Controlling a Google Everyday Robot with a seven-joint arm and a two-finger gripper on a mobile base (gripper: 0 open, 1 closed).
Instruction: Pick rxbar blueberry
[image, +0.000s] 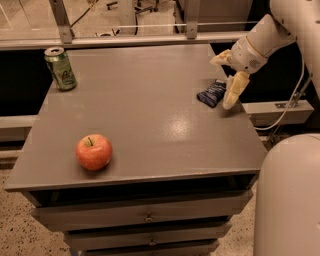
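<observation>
Hovering with claw (227, 75) spread wide just beside rxbar blueberry (211, 93), lying flat near right edge of surface (150, 100); could shove the thin wrapper off that edge if lowered off-centre

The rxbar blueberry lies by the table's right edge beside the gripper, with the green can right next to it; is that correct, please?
Not quite: in the camera view the green can stands at the far left corner; the rxbar blueberry lies by the right edge beside the open gripper.
</observation>
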